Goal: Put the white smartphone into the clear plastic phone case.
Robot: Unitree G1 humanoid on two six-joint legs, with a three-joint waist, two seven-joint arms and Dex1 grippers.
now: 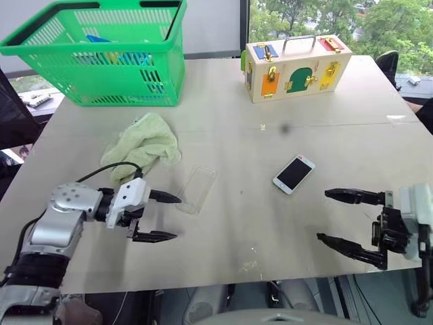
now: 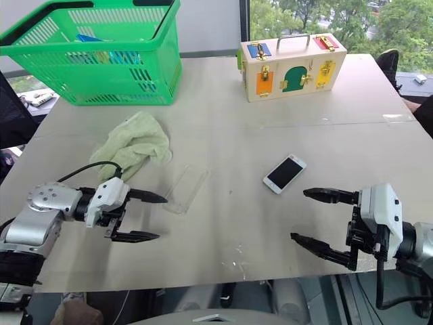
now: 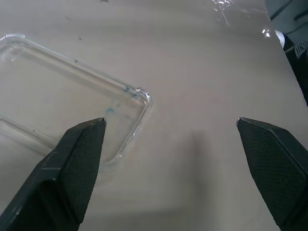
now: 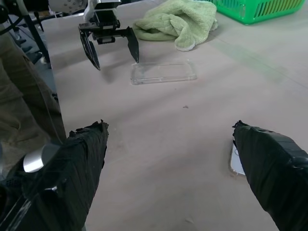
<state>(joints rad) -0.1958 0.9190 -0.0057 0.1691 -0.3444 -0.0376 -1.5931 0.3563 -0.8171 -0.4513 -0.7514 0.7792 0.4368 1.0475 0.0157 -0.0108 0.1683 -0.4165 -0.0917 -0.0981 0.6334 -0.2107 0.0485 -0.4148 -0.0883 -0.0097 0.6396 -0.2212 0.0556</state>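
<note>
Here the white smartphone (image 1: 293,174) lies flat and screen-up on the desk (image 1: 237,128), turned at a slant, right of the middle. The clear plastic phone case (image 1: 197,189) lies flat too, well apart from the phone on its left side, with bare desk between them.

The left pincer (image 1: 164,217) stands wide, empty, its two black fingers spread just beside the near end of the case; in the left wrist view one finger (image 3: 77,159) overlaps the case's edge (image 3: 72,96), though whether it touches cannot be told. The right pincer (image 1: 338,217) is also wide and holds nothing, hovering over the desk's near edge, near the phone but apart from it; in the right wrist view a corner of the phone (image 4: 236,161) peeps out beside one finger.

A pale green cloth (image 1: 143,143) lies crumpled just behind the case. Further back stand a green basket (image 1: 101,47) at the left corner and a wooden latch box (image 1: 296,66) with a handle on the right.
</note>
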